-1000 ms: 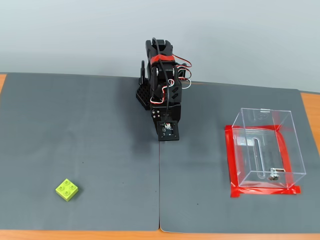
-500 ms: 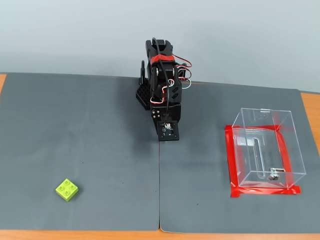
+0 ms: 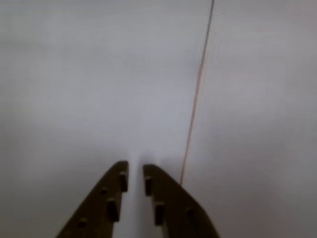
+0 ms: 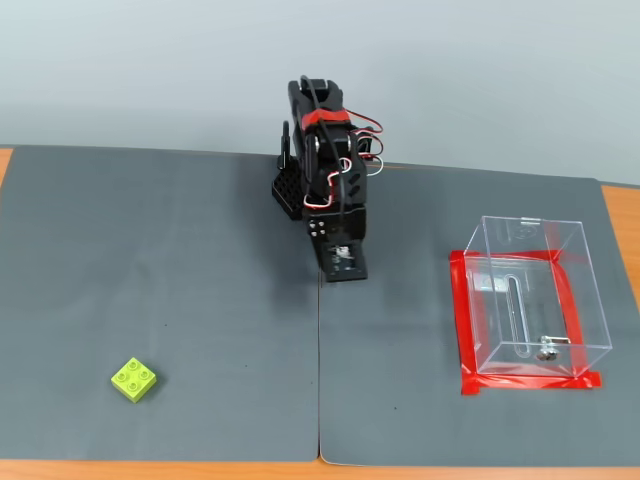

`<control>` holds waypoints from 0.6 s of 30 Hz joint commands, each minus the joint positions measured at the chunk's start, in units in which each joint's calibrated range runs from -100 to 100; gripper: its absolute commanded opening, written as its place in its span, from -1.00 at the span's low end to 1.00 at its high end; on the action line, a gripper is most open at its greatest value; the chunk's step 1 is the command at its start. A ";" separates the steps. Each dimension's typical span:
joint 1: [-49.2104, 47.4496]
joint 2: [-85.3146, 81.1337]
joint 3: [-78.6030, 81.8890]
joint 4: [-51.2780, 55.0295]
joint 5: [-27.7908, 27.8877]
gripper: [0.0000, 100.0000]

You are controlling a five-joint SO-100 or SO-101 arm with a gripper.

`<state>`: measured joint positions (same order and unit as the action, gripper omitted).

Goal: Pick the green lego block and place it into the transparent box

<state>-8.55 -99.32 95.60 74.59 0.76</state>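
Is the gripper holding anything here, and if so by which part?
Nothing is held. The gripper has nothing between its nearly closed jaws, and the green block lies untouched on the mat.

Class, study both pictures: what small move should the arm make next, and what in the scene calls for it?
Probably swing the arm toward the fixed view's lower left. The green lego block lies there untouched on the grey mat, far from the gripper, which holds nothing, jaws nearly together. The transparent box is empty.
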 commanded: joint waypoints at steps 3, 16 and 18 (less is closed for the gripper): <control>-0.44 7.12 -4.83 -4.02 0.26 -0.93; 0.98 46.12 -28.44 -12.26 -0.11 -0.93; 2.69 51.29 -33.68 -12.17 -0.11 -0.93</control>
<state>-8.18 -58.62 73.33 62.62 0.76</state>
